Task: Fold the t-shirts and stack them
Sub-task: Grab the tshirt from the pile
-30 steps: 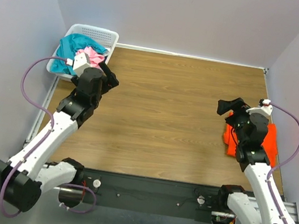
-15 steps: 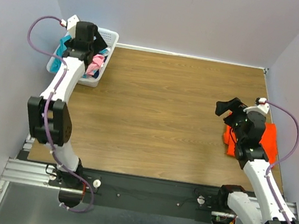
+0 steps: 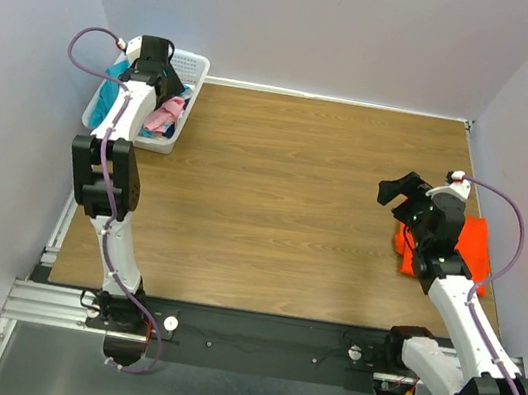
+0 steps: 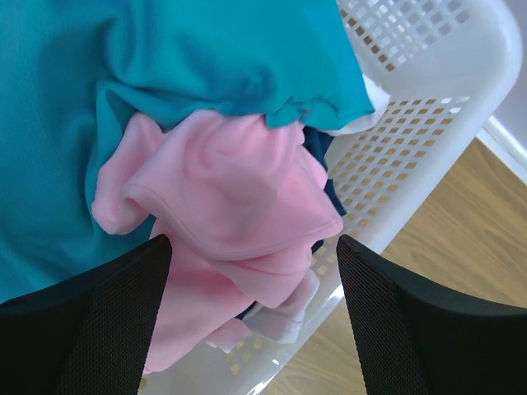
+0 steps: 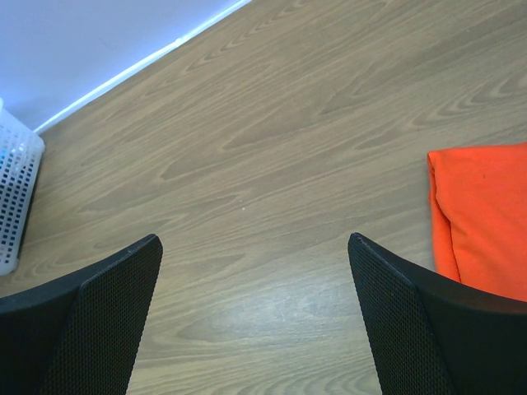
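A crumpled light pink t-shirt lies in a white basket on a teal garment, with a bit of dark blue cloth under it. My left gripper hovers open just above the pink shirt, jaws either side of its lower fold. In the top view the left gripper is over the basket at the back left. A folded orange t-shirt lies at the right table edge; it also shows in the right wrist view. My right gripper is open and empty above bare wood, left of the orange shirt.
The wooden table is walled at the back and both sides. The white basket's corner shows at the left edge of the right wrist view. The left arm stretches far along the table's left edge.
The left arm has swung from the table's left side up over the basket and lowered toward the pink shirt. The right gripper has barely shifted.
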`<action>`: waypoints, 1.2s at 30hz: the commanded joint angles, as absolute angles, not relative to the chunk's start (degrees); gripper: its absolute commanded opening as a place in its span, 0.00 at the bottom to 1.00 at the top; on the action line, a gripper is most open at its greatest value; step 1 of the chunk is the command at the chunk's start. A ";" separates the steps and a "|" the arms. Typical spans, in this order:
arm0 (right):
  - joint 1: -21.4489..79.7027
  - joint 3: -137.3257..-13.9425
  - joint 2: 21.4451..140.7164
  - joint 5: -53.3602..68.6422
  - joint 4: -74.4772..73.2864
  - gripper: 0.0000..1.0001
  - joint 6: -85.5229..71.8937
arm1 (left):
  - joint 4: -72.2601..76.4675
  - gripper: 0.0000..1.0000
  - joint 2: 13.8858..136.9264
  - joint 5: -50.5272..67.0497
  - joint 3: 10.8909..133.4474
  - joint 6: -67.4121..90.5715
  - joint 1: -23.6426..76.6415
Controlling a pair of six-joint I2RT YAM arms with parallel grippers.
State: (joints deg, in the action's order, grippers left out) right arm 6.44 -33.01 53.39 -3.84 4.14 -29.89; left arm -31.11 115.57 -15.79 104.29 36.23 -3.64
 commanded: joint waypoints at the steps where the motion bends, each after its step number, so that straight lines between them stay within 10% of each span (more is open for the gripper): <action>1: 6.68 -32.78 54.05 -4.57 3.96 1.00 -29.18 | -32.26 0.88 115.75 -18.28 102.84 36.91 -3.87; 9: 6.68 -32.78 53.88 -4.31 3.96 1.00 -29.00 | -33.22 0.75 119.97 -18.99 105.91 36.65 -4.13; 25: 6.77 -32.96 53.96 -3.08 3.96 1.00 -29.09 | -30.94 0.00 113.92 -14.50 107.31 34.19 -4.04; 36: 6.68 -32.70 52.74 -2.46 3.96 1.00 -29.09 | -27.42 0.00 103.28 -8.26 107.93 31.73 -3.96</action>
